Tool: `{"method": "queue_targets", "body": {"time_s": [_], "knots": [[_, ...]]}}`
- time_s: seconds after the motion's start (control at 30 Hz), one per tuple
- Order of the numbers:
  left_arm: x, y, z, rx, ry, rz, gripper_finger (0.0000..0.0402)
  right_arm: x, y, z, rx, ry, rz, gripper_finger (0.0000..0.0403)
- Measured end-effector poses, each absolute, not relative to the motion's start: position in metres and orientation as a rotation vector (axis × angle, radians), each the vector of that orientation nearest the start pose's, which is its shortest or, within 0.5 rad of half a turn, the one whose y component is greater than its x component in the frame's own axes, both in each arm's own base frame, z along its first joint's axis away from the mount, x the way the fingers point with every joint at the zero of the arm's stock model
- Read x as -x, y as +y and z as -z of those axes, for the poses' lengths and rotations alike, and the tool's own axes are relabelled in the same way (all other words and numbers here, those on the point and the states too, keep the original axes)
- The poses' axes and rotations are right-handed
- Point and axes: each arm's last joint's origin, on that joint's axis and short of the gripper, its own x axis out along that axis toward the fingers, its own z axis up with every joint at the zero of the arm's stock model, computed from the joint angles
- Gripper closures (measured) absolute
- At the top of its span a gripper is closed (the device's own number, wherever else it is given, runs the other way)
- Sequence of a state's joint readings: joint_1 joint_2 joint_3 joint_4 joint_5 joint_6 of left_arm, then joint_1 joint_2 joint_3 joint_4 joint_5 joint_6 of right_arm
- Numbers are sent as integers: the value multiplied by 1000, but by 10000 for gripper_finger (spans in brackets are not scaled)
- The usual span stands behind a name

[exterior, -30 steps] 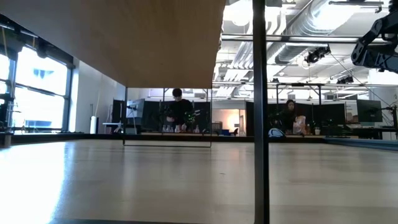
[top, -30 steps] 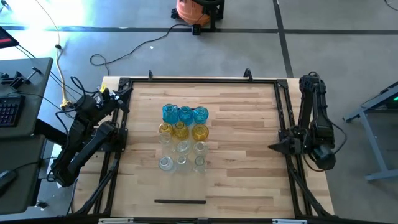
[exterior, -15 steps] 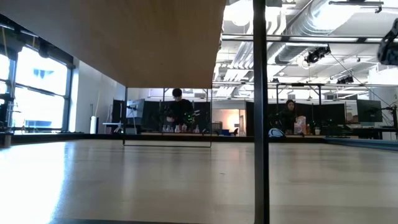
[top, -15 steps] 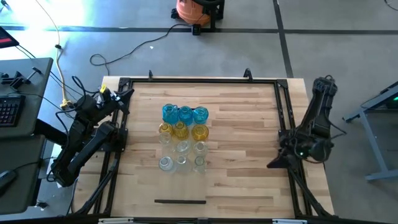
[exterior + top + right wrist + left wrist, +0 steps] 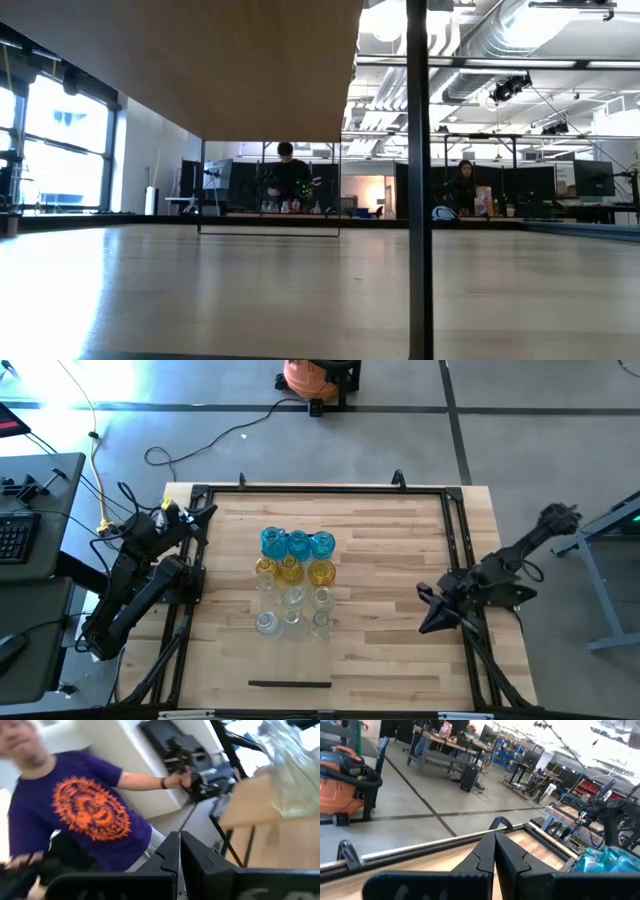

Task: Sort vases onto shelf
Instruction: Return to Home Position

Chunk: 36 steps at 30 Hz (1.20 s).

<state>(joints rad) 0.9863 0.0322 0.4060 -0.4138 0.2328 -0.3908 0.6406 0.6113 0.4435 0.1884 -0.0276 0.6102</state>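
Step in hand, by judgement: the sorting looked finished and the arms were parking at home.

The worktop (image 5: 380, 560) carried the shelf (image 5: 290, 658), a pale panel running from far edge toward near edge, left of centre. Its outline was hard to separate from the planks in the high view.

The left arm (image 5: 135, 585) lay folded along the left edge. The left gripper (image 5: 494, 847) sat by the far-left corner, pointing out over the far edge, its jaws pressed together on nothing.

The right arm (image 5: 515, 560) reached in across the right edge. The right gripper (image 5: 179, 845) sat just inside that edge, about midway along it and well apart from the glassware. Its jaws were drawn together with only a hairline between them, and they held nothing.

A person in a purple shirt (image 5: 90, 815) stood beyond the worktop, in the right wrist view.

The glassware stood in a tight block on the shelf:
- blue vases (image 5: 297, 543) in the row toward the far edge
- yellow vases (image 5: 292, 570) in the next row
- clear vases (image 5: 293, 610) in the rows toward the near edge

No vase was seen off the shelf.

Next move, by judgement: the right arm needs to fold fully back to its rest pose, keeping clear of the block. No grasp is called for.
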Motion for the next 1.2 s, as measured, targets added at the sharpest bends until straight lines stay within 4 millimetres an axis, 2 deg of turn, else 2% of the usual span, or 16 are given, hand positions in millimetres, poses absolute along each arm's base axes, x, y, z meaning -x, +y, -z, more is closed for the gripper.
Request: {"method": "queue_targets", "body": {"time_s": [0.23,0.5,0.63,0.73,0.97,1.2], "knots": [[-38,44,-245,449,-37,-750,401,-138,79,-278,-363,77,-817,402],[-38,43,-243,464,-17,-719,401,-140,64,-264,-181,162,-746,402],[-38,43,-243,464,-17,-719,401,-128,52,-271,-147,104,-700,402],[-38,43,-243,464,-17,-719,401,-111,44,-276,-143,60,-659,402],[-38,43,-243,463,-18,-721,401,-74,26,-277,-171,-7,-434,402],[-38,43,-243,462,-13,-701,401,-60,21,-272,-116,-8,-405,402]]}}
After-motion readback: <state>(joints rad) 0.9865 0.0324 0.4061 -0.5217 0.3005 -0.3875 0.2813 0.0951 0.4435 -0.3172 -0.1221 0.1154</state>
